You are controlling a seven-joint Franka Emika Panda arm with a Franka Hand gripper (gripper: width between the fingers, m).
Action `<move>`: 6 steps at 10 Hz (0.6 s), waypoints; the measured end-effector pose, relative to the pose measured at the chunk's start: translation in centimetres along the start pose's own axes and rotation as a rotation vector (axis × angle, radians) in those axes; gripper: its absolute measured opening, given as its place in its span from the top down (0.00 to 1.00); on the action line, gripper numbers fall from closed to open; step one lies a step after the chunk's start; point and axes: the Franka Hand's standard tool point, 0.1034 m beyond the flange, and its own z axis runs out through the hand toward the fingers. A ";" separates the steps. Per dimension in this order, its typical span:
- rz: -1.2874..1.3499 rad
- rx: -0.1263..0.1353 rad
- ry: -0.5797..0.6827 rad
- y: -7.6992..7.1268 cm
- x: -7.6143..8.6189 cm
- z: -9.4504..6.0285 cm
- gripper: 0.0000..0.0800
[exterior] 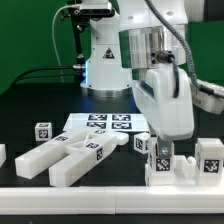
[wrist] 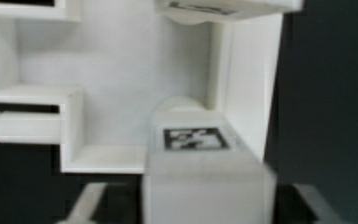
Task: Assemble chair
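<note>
We cannot tell if our gripper (exterior: 163, 140) holds the chair part (exterior: 185, 172) near the counter's (exterior: 40, 105) front edge; a weak grip could topple it.

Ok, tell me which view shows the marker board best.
The exterior view: the marker board lies flat on the dark table, its tags plain to see, behind the loose chair parts. The wrist view shows none of it, only white chair parts close up.
</note>
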 end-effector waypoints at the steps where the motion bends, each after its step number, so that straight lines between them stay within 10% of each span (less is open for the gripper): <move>1: -0.211 0.009 0.003 -0.1 0.1 -0.2 0.42; 2: -0.345 0.009 0.003 -0.2 0.1 -0.2 0.24; 6: -0.603 0.005 0.006 -0.1 0.1 -0.1 0.19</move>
